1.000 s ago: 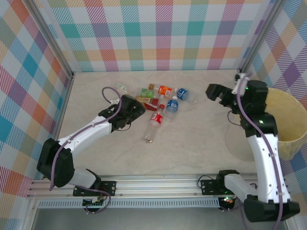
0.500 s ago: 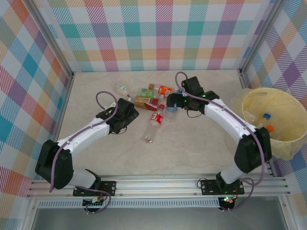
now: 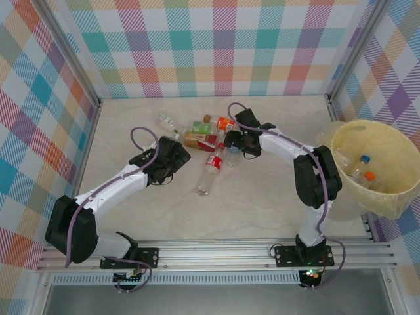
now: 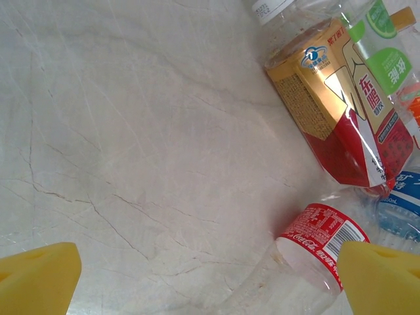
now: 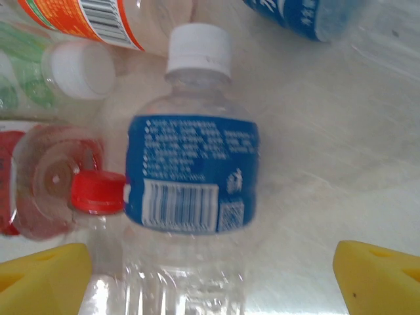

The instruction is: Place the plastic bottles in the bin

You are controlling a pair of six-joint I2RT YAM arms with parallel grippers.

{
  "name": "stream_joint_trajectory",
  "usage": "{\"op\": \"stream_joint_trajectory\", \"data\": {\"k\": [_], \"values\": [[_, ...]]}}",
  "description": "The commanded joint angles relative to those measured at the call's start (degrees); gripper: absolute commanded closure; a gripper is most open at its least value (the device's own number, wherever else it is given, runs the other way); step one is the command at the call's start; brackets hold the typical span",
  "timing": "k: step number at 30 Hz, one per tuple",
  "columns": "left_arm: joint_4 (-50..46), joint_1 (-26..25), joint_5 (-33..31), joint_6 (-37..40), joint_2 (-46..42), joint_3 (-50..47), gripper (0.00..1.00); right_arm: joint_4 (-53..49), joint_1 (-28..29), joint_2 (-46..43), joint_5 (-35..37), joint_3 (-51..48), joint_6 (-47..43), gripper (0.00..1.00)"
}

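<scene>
we see right gripper (image 5: 211,275) spread wide astride a blue-label bottle (image 5: 190,170); left gripper (image 4: 210,275) also gaping, near a red-label bottle (image 4: 321,239).

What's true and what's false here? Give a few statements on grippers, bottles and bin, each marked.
1. The right gripper has its open jaws either side of a lying blue-labelled bottle. True.
2. The bin holds no bottles. False: the bin holds a blue-capped bottle and an orange-capped bottle.
3. The left gripper is shut on a red-labelled bottle. False: the left gripper is open and holds nothing; the red-labelled bottle lies on the table by one finger.
4. A gold-and-red bottle lies on the table. True.
</scene>
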Motion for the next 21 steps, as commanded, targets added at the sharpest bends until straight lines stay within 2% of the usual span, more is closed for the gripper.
{"op": "stream_joint_trajectory", "data": {"k": [1,5,14,21], "values": [[0.3,0.8,0.7,0.8,-0.8,-0.8,0.0,0.2,0.1,2.9,0.6,3.3,0.4,0.09],[-0.2,0.9,0.6,0.8,-0.6,-0.6,0.0,-0.7,0.0,4.6,-0.5,4.6,-0.6,0.11],[0.0,0.8,1.5,1.2,0.6,-0.1,0.0,-3.6,0.1,5.0,5.7,3.7,0.8,0.13],[-0.1,0.8,2.2,1.3,2.0,0.7,0.0,-1.5,0.1,7.4,-0.5,4.8,-0.3,0.13]]}}
